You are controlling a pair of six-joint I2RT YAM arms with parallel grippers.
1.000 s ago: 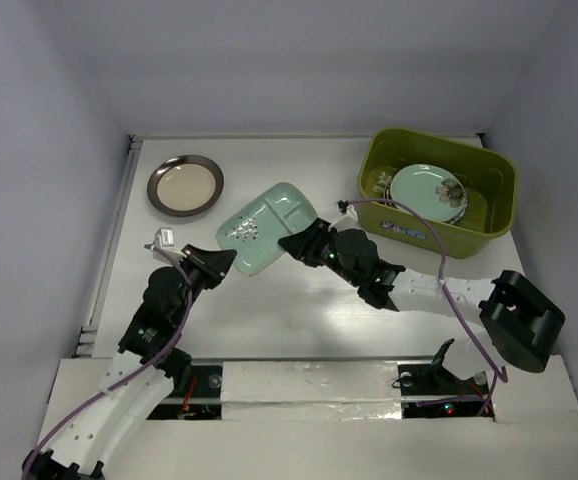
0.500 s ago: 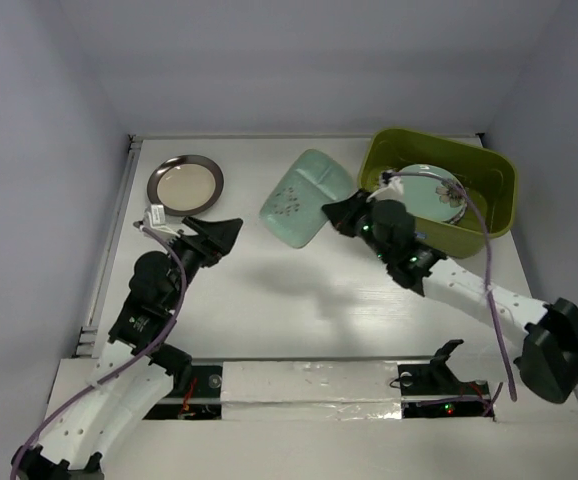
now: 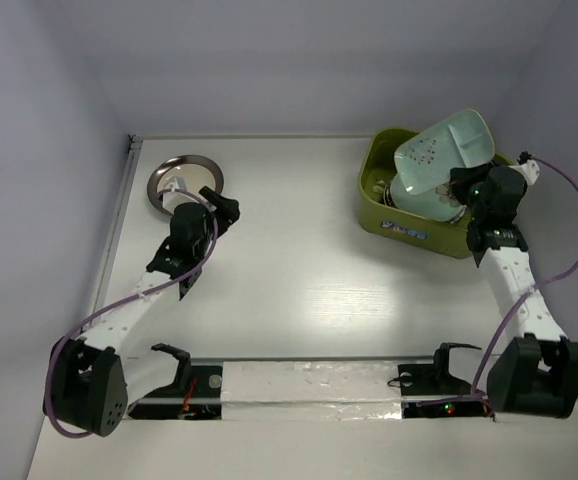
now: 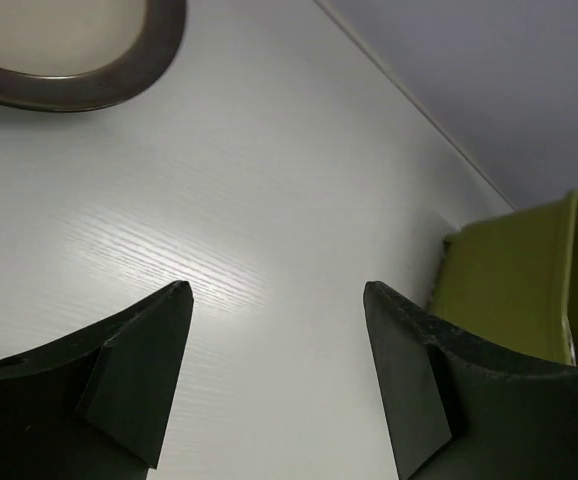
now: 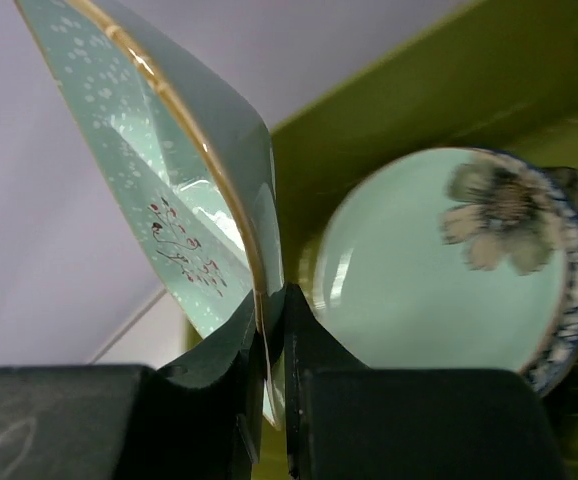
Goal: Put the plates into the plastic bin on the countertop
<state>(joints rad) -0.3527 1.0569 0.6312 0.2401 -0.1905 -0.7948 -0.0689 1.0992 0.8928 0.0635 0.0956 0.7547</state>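
Note:
My right gripper [image 3: 461, 178] [image 5: 272, 300] is shut on the rim of the mint rectangular divided plate [image 3: 443, 151] [image 5: 169, 190], which hangs tilted above the olive-green plastic bin [image 3: 439, 236] [image 5: 419, 90]. Inside the bin lies a stack of plates topped by a mint round one with a flower [image 3: 421, 196] [image 5: 439, 260]. A metal-rimmed cream round plate [image 3: 171, 180] [image 4: 69, 55] rests on the white countertop [image 3: 299, 260] at the back left. My left gripper [image 3: 227, 210] [image 4: 277, 300] stands open just right of that plate, nothing between its fingers.
A metal rail [image 3: 109, 250] runs along the countertop's left edge. Grey walls close the back and both sides. The bin's corner [image 4: 529, 280] shows at the right of the left wrist view.
The right arm has carried the mint rectangular plate from mid-table to above the bin. The left gripper let go of it, opened and swung back towards the metal-rimmed plate.

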